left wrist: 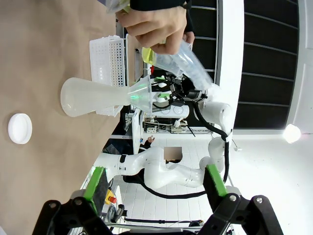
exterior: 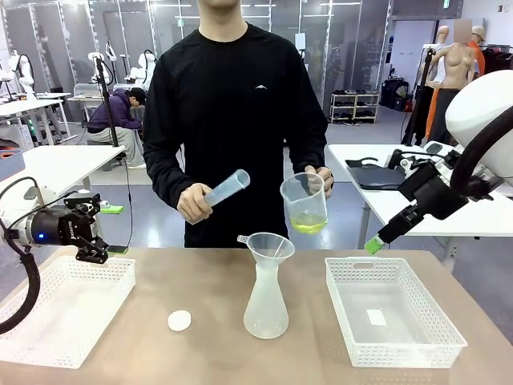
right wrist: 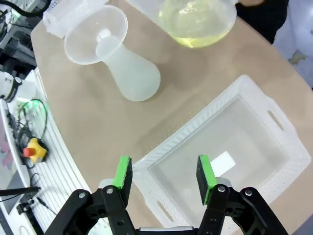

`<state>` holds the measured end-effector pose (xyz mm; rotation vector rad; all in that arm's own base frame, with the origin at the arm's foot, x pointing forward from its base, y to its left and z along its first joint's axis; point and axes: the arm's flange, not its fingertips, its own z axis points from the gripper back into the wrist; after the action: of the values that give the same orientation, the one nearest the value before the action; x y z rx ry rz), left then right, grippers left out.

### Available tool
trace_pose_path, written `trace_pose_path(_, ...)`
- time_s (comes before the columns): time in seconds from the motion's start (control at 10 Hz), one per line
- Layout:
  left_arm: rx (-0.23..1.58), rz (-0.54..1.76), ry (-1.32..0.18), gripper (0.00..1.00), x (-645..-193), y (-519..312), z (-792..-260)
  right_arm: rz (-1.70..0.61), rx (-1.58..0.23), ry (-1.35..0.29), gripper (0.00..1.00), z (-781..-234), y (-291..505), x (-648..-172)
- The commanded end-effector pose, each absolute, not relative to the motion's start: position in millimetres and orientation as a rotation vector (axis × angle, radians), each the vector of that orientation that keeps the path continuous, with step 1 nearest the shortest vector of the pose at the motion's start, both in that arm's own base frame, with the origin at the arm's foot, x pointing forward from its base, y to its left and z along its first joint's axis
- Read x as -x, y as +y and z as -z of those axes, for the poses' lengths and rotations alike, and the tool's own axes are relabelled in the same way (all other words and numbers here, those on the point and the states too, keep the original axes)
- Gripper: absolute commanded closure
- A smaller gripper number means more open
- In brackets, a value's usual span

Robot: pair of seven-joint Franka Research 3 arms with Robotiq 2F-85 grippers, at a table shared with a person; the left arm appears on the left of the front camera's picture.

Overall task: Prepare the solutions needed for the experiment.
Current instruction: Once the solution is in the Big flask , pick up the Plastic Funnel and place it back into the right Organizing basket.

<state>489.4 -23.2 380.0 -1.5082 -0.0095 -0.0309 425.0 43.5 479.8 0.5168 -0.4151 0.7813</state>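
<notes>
- You'll find the flask (exterior: 265, 305) and funnel (exterior: 270, 245) in frosted, translucent plastic with a dull finish.
- The beaker (exterior: 304, 200) looks clear and glossy, and the solutions (exterior: 308, 225) in it are see-through yellow-green.
- The left basket (exterior: 88, 265) and right basket (exterior: 397, 262) are white perforated plastic.
- Your table (exterior: 200, 353) looks smooth, matt brown.
- The person's sleeve (exterior: 164, 160) is matt black cloth.

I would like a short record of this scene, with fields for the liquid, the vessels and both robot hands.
solution: shallow yellow-green layer in the beaker the person holds
cylinder: tilted, in the person's other hand
flask: upright on the table, funnel in its neck
left hand: open, empty, by the left basket
right hand: open, empty, above the right basket
</notes>
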Motion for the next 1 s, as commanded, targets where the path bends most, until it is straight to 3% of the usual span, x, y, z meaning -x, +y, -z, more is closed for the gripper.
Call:
trace_pose_path(0.0,1.512,0.030,-0.012,0.00,-490,-23,-381,-0.640,-0.760,-0.294,0.33,-466,41,-452)
trace_pose_path(0.2,1.512,0.030,-0.012,0.00,-490,-23,-381,-0.503,-1.116,-0.192,0.33,-442,23,-468)
trace_pose_path(0.5,1.512,0.030,-0.012,0.00,-490,-23,-381,-0.254,-1.421,-0.273,0.33,-409,-14,-478)
trace_pose_path(0.9,1.512,0.030,-0.012,0.00,-490,-23,-381,-0.061,-1.522,-0.242,0.33,-382,-33,-462)
